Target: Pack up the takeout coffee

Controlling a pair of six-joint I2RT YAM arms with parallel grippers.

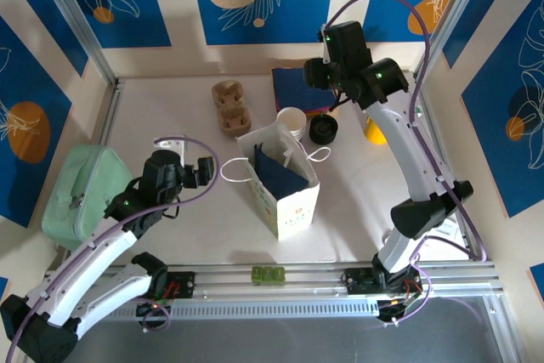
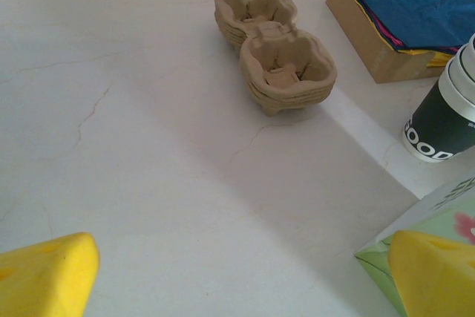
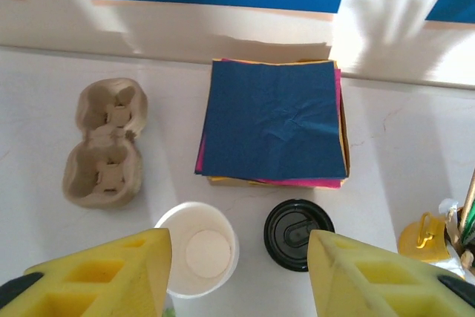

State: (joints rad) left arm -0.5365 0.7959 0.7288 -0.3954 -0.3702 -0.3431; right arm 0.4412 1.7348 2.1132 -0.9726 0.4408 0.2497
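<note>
Upright, lidless on table: small white paper cup [image 3: 197,250] w/ dark base; round black plastic lid [image 3: 298,234] just beside it, not touching; right gripper [image 3: 239,265] high up, slanted forward, jaws parted, empty; left gripper [image 2: 241,257] well apart, spread wide, empty.

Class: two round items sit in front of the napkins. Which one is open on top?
The white cup stack: you can see down inside it. The other is a closed black lid.

Cup stack [image 2: 439,120] cut by left wrist view's edge — lettering incomplete.
</note>
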